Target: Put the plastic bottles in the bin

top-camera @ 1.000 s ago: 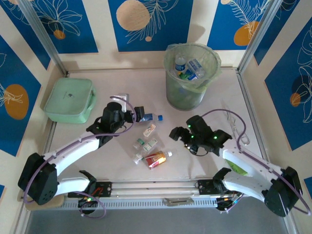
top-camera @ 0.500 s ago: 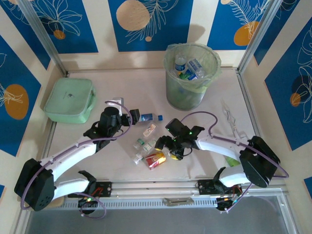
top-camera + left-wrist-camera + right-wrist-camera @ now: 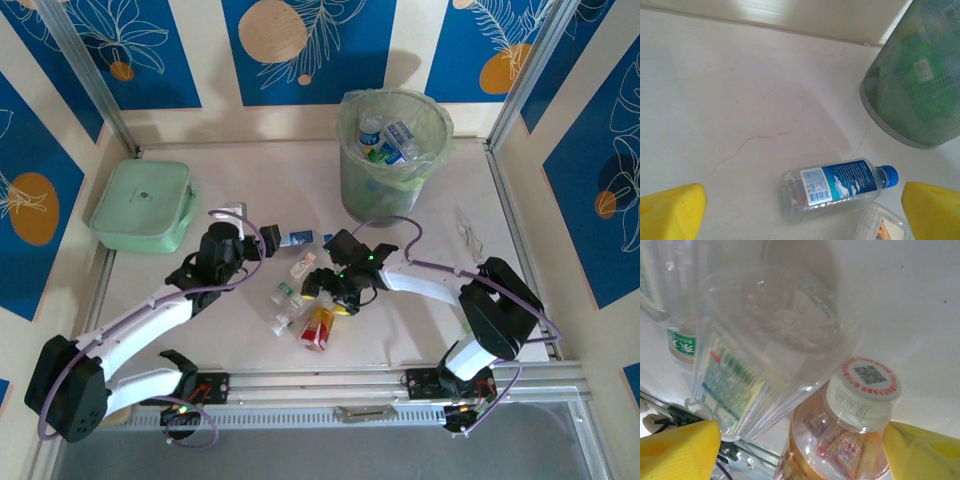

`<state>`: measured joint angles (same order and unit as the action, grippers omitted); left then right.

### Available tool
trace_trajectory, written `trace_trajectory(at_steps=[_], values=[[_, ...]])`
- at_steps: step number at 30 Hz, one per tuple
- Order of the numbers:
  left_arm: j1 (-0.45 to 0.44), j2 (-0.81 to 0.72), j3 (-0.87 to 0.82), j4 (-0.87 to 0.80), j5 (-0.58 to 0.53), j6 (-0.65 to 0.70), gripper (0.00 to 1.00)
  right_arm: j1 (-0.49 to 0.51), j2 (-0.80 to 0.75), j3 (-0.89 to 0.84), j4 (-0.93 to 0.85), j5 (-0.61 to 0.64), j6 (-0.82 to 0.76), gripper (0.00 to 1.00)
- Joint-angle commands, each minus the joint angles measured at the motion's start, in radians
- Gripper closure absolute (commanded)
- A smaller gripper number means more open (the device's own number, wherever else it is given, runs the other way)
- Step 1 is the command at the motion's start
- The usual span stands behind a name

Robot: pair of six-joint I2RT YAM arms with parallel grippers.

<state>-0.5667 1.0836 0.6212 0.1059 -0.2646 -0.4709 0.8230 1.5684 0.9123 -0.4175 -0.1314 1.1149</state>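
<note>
A clear bottle with a blue label and cap [image 3: 840,185] lies on its side in front of my left gripper [image 3: 802,212], which is open, its yellow fingertips [image 3: 670,212] wide to either side and short of it. In the top view this gripper [image 3: 272,238] sits just left of that bottle [image 3: 300,238]. My right gripper [image 3: 802,450] is low over the pile, open. The red-orange bottle's [image 3: 840,450] white-capped neck and a clear green-labelled bottle [image 3: 760,355] lie between its fingers. The bin [image 3: 392,160] stands far right of centre with several bottles inside.
A flat mint-green case [image 3: 140,205] lies at the far left. Small loose bottles [image 3: 287,293] are scattered between the arms, the red-orange bottle [image 3: 317,330] nearest the front rail [image 3: 330,385]. A clear plastic item [image 3: 480,255] lies at the right. The bin's mesh wall [image 3: 915,85] rises beyond the blue-label bottle.
My right arm swung left from the table's right side and came down over the pile, its jaws narrowing a little. The red-orange bottle turned more upright. My left gripper edged left, away from the blue-label bottle.
</note>
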Motion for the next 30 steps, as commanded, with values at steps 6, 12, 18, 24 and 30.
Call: trace_trajectory(at_steps=[6,12,18,24,30], values=[[0.014,-0.044,-0.018,-0.038,-0.033,-0.011,0.01,0.078,-0.027,0.04,-0.179,0.082,-0.125,0.16],[0.018,-0.036,-0.021,-0.026,-0.026,-0.027,0.01,0.163,-0.052,0.021,-0.224,0.118,-0.138,0.14],[0.019,-0.033,-0.012,-0.036,-0.015,-0.029,0.01,0.187,-0.01,0.042,-0.222,0.118,-0.151,0.11],[0.019,-0.058,-0.023,-0.052,-0.027,-0.035,0.01,0.209,0.057,0.093,-0.234,0.111,-0.182,0.08],[0.021,-0.074,-0.027,-0.064,-0.032,-0.037,0.01,0.228,0.133,0.158,-0.268,0.125,-0.207,0.07]])
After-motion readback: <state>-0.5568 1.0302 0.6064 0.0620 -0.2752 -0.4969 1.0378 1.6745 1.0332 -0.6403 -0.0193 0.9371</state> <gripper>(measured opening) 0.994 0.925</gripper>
